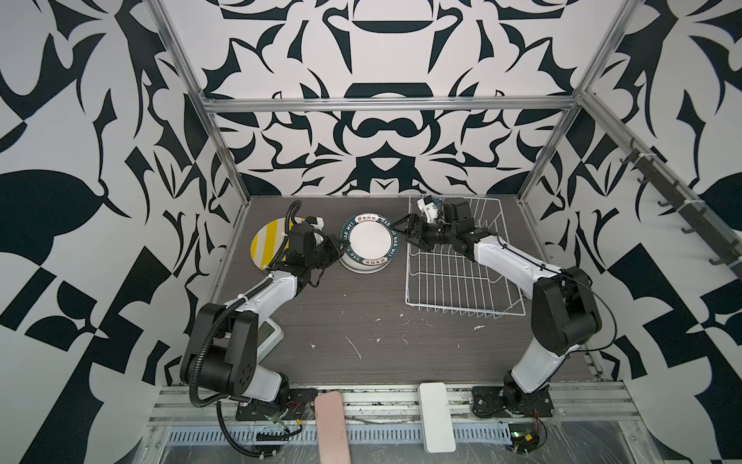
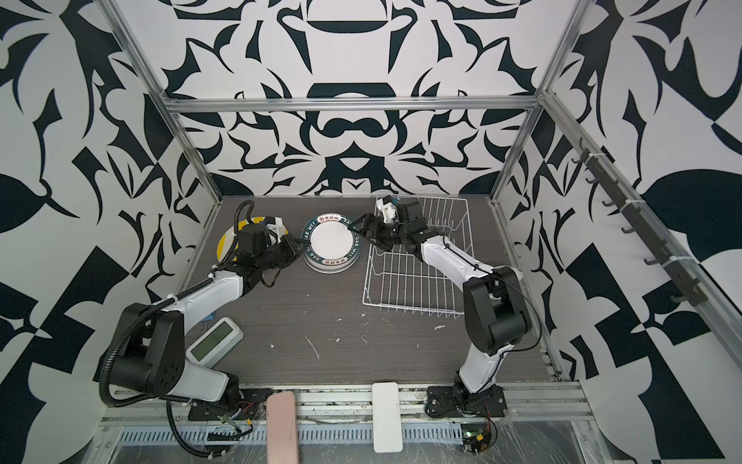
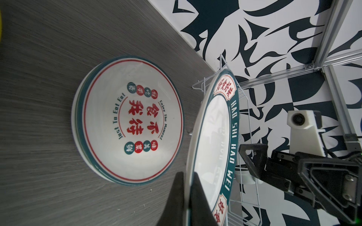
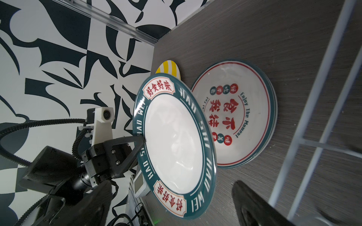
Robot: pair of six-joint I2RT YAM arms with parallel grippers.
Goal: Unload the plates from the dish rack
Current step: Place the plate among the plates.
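The left pincer (image 3: 187,180) is clenched on the rim of the green-edged plate (image 4: 174,144), tilted above the plate stack (image 4: 244,117) on the worktop (image 1: 361,321), beside the dish rack (image 1: 453,281). The right pincer (image 1: 401,233) is released. I would level the plate, lower it slowly over the stack, then let go

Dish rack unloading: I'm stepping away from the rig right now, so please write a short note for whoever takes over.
Left gripper: shut on the green plate at its edge, holding it above the stack.
Right gripper: open, empty, beside that plate.
Striped plate lies flat on the table by the left arm; the stack sits mid-table.
Done: no plate shows in the rack.
To do: set the held plate on the stack.
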